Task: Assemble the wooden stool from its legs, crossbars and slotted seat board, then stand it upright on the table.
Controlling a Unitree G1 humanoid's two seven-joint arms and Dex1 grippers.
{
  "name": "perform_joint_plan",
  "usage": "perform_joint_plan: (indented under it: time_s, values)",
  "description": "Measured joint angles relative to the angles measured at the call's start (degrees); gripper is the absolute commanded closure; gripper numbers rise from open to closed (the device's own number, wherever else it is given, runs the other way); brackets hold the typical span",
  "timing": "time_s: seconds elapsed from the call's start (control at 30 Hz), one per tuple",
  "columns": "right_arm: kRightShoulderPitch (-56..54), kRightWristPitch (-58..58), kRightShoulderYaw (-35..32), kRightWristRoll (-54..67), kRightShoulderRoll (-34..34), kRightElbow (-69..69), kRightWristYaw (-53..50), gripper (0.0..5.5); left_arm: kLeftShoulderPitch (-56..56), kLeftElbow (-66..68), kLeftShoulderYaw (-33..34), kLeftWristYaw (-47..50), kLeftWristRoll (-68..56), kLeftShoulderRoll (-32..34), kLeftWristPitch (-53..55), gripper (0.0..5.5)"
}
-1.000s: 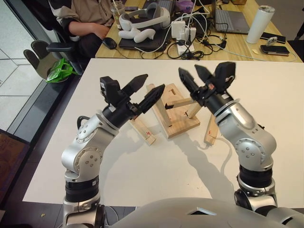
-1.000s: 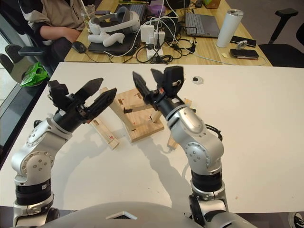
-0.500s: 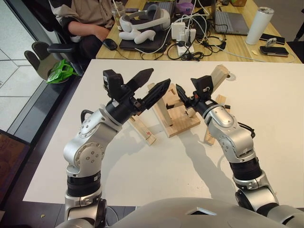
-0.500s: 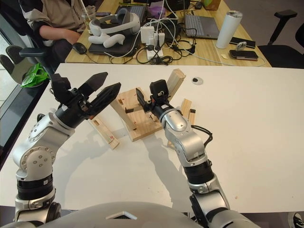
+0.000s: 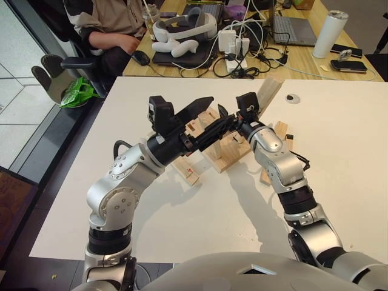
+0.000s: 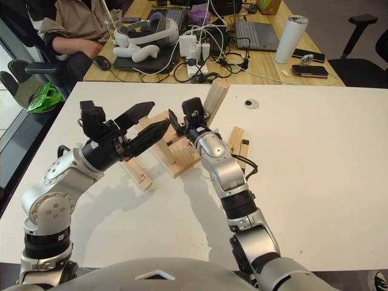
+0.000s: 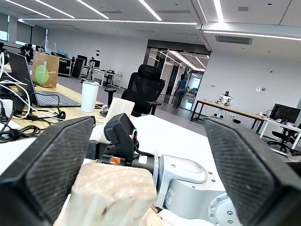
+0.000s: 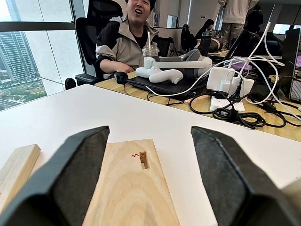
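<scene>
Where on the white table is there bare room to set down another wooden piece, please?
The white table is bare across its right half, beyond the loose wooden bars, and along the near edge. The far left corner is also free. The centre is crowded: the slotted wooden seat board with legs fitted and a loose wooden leg beside it.

White table up front: the seat board sits on it near the middle. One wooden bar lies just left of the board, and a pair of bars lies close together on its right.
</scene>
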Motion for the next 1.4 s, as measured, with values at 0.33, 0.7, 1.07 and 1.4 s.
perform_joint_plan:
  time_s: [0.33,0.7,1.07,1.4]
  values:
    - [-3.49,3.4,-7.38,9.48,0.84,-14.79,7.45,2.29,-3.35,4.69,3.07,6.58,3.87,-1.01,-1.24,1.24]
    - [1.98,16.1,-1.28,7.81,-4.49,-11.68,10.13,2.29,-10.47,16.32,7.97,21.15,4.9,-8.6,0.54,1.24]
    - [2.31,8.37,-3.19,4.79,5.65,-8.33,2.32,2.29,-14.35,22.54,6.18,26.48,14.03,-9.93,0.6,1.24]
    - [-6.39,8.52,-15.37,17.58,7.5,-15.15,5.17,2.29,-16.36,30.74,4.83,32.65,25.85,-11.57,1.46,1.24]
